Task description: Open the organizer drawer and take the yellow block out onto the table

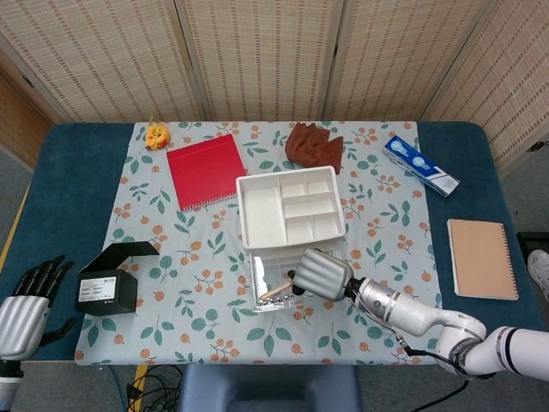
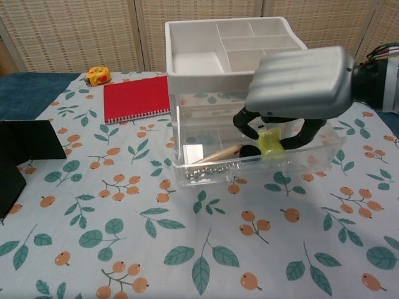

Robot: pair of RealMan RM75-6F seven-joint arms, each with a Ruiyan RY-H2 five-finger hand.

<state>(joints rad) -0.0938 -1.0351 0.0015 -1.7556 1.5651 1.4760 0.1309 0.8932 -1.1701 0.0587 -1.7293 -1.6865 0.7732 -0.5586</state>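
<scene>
The white organizer stands mid-table with its clear bottom drawer pulled out toward me. My right hand reaches down into the drawer from the right. Its dark fingertips curl around the small yellow block, which sits tilted between them just above the drawer floor. In the head view the right hand covers the drawer's right half and hides the block. My left hand hangs at the table's near left corner, fingers apart, holding nothing.
A wooden stick, small metal beads and a black round piece lie in the drawer. Around the organizer: red notebook, black box, brown cloth, blue-white carton, tan notebook, yellow toy.
</scene>
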